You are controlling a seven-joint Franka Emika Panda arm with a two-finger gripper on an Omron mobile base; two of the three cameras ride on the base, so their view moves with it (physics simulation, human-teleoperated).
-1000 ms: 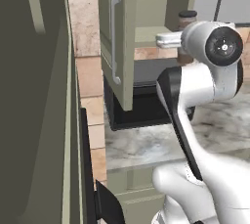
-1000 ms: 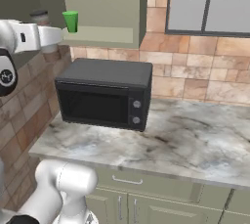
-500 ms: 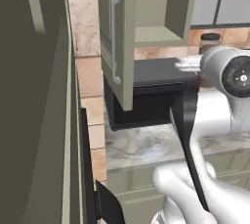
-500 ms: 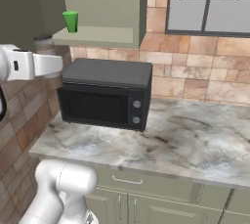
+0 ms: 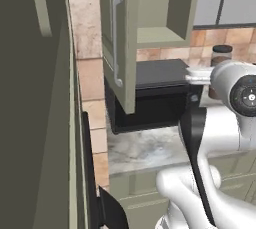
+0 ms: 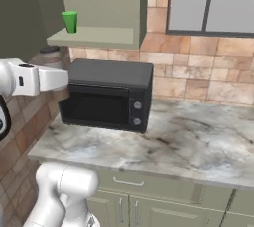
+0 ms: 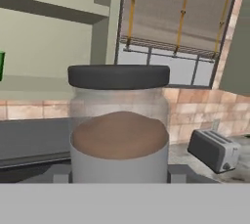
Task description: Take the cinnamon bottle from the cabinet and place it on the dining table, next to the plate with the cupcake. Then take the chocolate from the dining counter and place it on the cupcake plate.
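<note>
The cinnamon bottle [image 7: 118, 130], a clear jar with brown powder, a pale band and a dark cap, stands upright between my fingertips. My gripper [image 7: 119, 176] is shut on its lower part. From the left base view the cinnamon bottle [image 5: 221, 55] hangs in the air right of the open sage-green cabinet [image 5: 120, 38], beside the black microwave [image 5: 150, 93]. In the right base view the cinnamon bottle [image 6: 51, 55] sits above my gripper [image 6: 55, 70], below the cabinet [image 6: 94, 35] shelf. The dining table, plate, cupcake and chocolate are out of view.
A green cup [image 6: 70, 21] stands on the cabinet shelf. The microwave [image 6: 106, 94] sits on a marble counter [image 6: 188, 141] with tiled wall behind. A toaster [image 7: 215, 149] stands further along. The open cabinet door with its silver handle [image 5: 116, 38] juts out.
My arm has come down and away from the cabinet shelf with the cinnamon bottle held in the gripper, from shelf height to just above the microwave's top.
</note>
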